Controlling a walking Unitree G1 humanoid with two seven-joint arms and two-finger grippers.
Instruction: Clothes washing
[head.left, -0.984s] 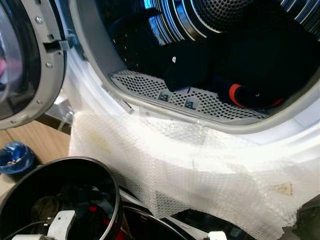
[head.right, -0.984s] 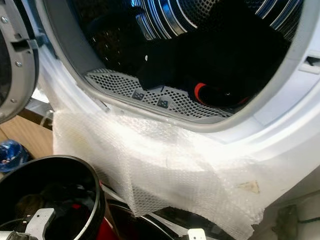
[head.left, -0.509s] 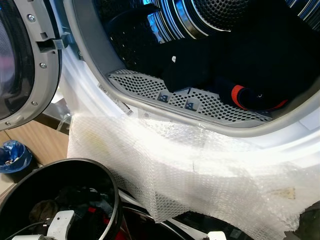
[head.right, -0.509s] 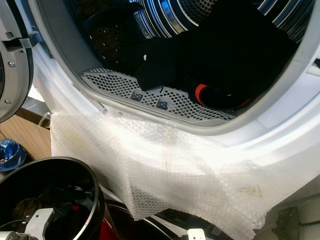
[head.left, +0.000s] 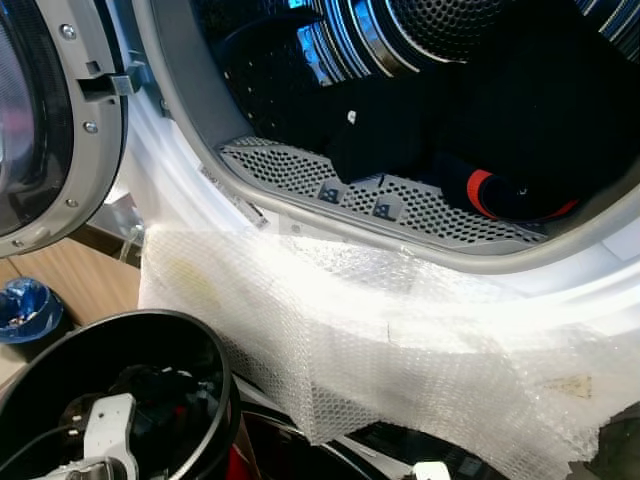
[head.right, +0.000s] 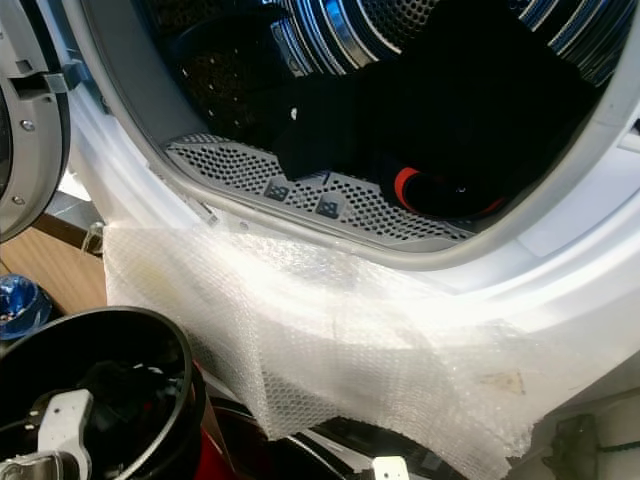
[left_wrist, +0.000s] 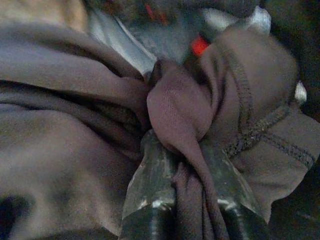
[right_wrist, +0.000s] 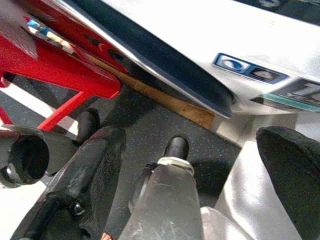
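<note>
— Where were the clothes at that moment?

— In two places. A heap of dark garments (head.left: 520, 120) lay inside the washer drum (head.left: 400, 40), one piece with a red band (head.left: 480, 190) resting just above the perforated grey lip (head.left: 380, 195) of the opening. More dark laundry (head.left: 165, 400) sat in the black bucket (head.left: 215, 370) on the floor below, to the robot's left.

— And the left gripper (left_wrist: 192, 165)?

— Down in that bucket, its two black fingers (left_wrist: 150, 175) pressed together on a fold of brownish-dark cloth (left_wrist: 185, 110), which bunched up between them.

— The right one?

— The right gripper (right_wrist: 192, 150) hung low near the dark floor beside a red frame (right_wrist: 55, 65), its fingers spread wide apart and gripping nothing.

— Anything else around the machine?

— A sheet of bubble wrap (head.left: 400, 340) draped over the white front under the opening, the door (head.left: 50, 120) swung open on the left, and a small bin with a blue liner stood by a wooden panel.
</note>
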